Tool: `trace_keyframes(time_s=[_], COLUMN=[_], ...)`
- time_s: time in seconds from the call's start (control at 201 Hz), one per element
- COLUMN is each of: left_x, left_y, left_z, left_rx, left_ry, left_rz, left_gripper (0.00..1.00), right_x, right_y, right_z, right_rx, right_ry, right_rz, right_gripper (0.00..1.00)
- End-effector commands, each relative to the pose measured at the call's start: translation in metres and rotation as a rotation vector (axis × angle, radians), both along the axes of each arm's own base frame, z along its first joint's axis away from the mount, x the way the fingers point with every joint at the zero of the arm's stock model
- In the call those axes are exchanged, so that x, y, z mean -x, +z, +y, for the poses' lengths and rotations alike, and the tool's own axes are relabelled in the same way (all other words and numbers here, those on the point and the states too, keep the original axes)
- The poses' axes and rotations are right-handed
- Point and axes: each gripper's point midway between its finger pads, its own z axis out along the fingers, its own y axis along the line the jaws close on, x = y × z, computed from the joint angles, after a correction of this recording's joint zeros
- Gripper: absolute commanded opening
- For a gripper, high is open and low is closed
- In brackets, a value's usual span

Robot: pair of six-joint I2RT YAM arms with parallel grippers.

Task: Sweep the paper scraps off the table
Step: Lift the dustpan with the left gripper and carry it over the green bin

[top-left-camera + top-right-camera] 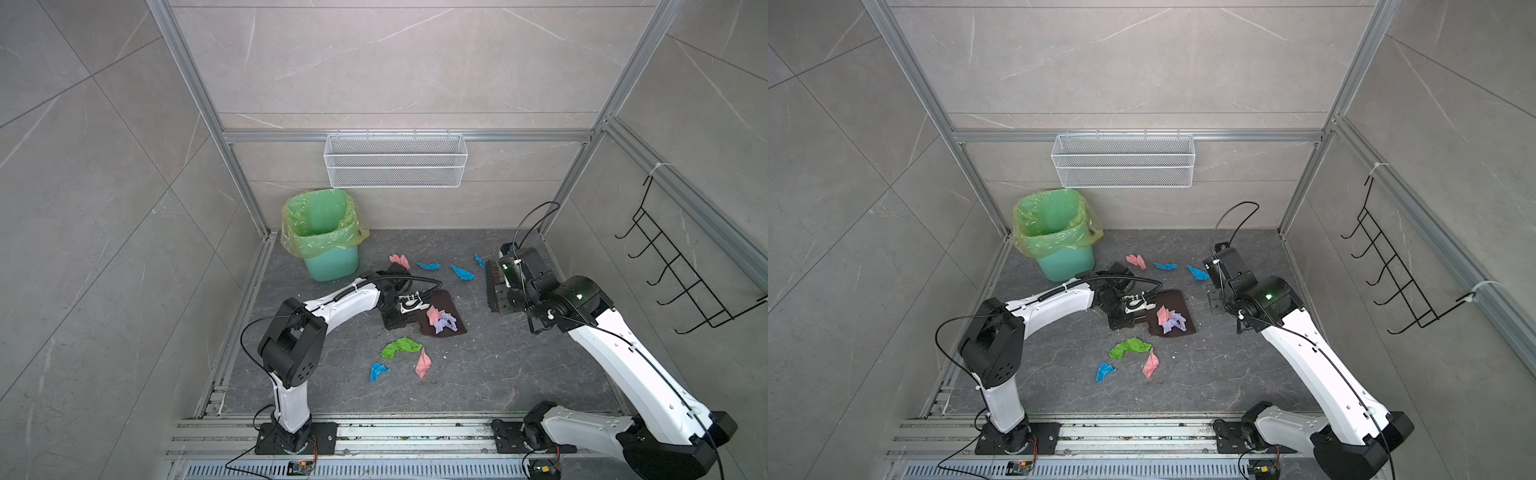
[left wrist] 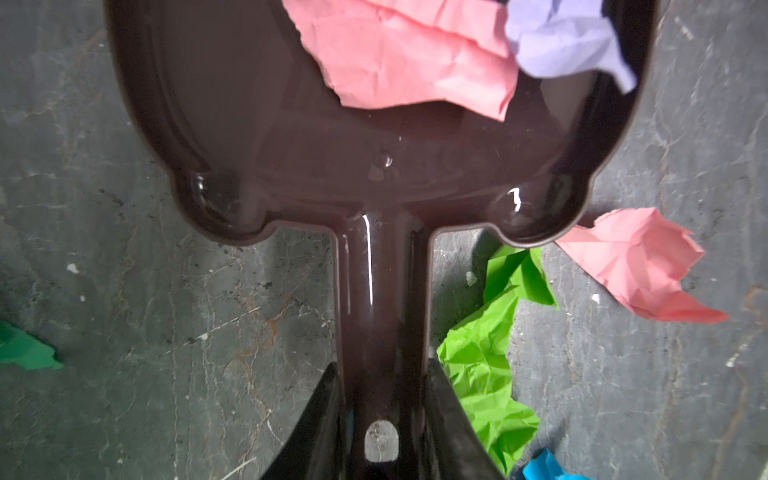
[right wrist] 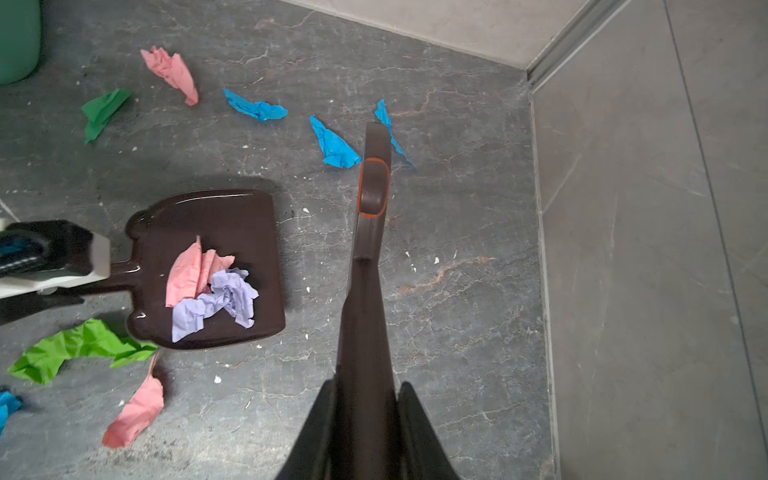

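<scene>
Paper scraps scattered, some in dustpan

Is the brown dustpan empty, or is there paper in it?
Not empty. Pink paper and lilac paper lie inside the dustpan; much of its floor is bare.

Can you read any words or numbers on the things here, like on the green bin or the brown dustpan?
None can be read.
The green plastic bin, the dark brown plastic dustpan, the brown brush and the white wire basket show no writing.
The small circuit boards on the front rail are too small to tell.
</scene>
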Motion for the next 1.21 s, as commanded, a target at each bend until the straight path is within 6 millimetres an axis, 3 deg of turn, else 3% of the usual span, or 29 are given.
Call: trace_keyframes(time_s=[0.0,0.473,1.001,1.2], left_x=[-0.007,-0.035,-0.075,-0.084], left_y=[0.051,0.125,0.204,0.225], left_z=[-0.003,0.041,0.129,0.156], left_rx=[0.082,0.068,0.065,0.085], left_ry=[0.037,0.276,0.608,0.684], left_rz=[-0.040,-0.126,-0.187,-0.195], left_gripper=[0.00,0.00,0.00,0.00], right_x=[-0.012,-0.036,-0.050,-0.053], right_y=[-0.008,-0.039,-0.053,-0.056], right_z=[0.003,0.027,0.052,0.059], right_rx=[-0.044,-0.137,-0.190,-0.208], right_ry=[-0.032,0.017,0.087,0.106], right_rz=[-0.021,0.023,0.060,0.076], right_gripper=[0.00,0.00,0.00,0.00])
